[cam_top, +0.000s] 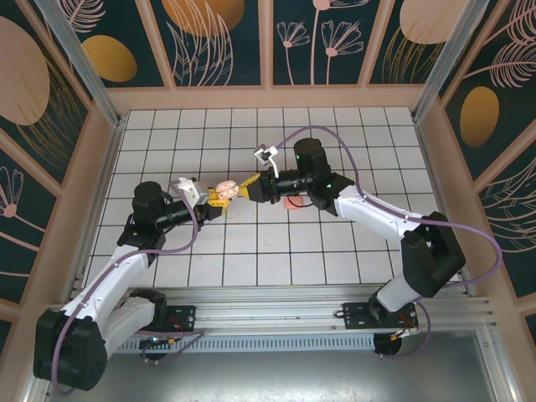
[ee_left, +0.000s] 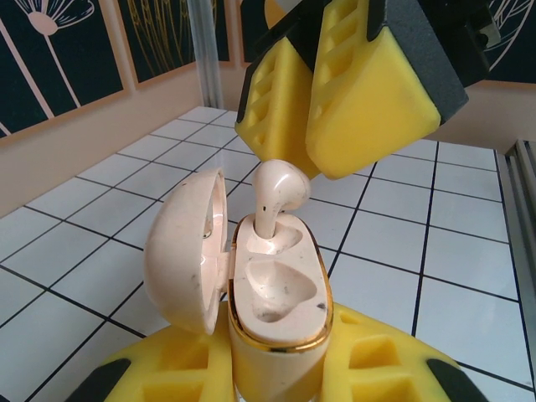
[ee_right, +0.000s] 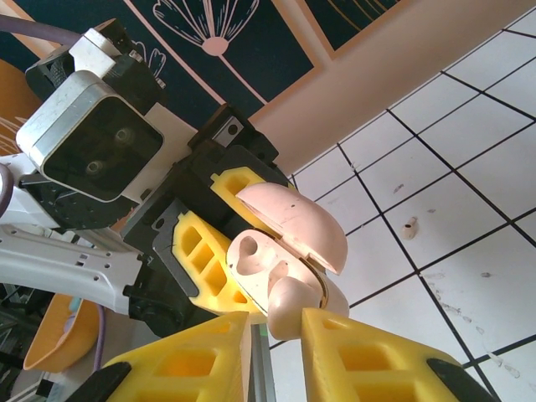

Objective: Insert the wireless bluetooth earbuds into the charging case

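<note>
Above table [cam_top: 251,251] centre: earbud [ee_left: 279,191], stem pointing 6 o'clock into far socket of case [ee_left: 280,293], pinched from 12 o'clock by right gripper [ee_left: 308,161]; left gripper [ee_left: 280,373] clamps case.

Lid [ee_left: 186,251] and right gripper [ee_left: 303,163] crowd the case [ee_left: 280,293] — tiles [ee_left: 469,243] beyond open.

Held charging case [ee_left: 280,293] upright in left gripper [ee_left: 280,373], lid leftward; stood earbud [ee_left: 276,197] in far socket, beneath right gripper [ee_left: 311,163].

Both arms angled inward, left pincer [cam_top: 215,198] clamped, right pincer [cam_top: 239,191] seemingly pinched.
</note>
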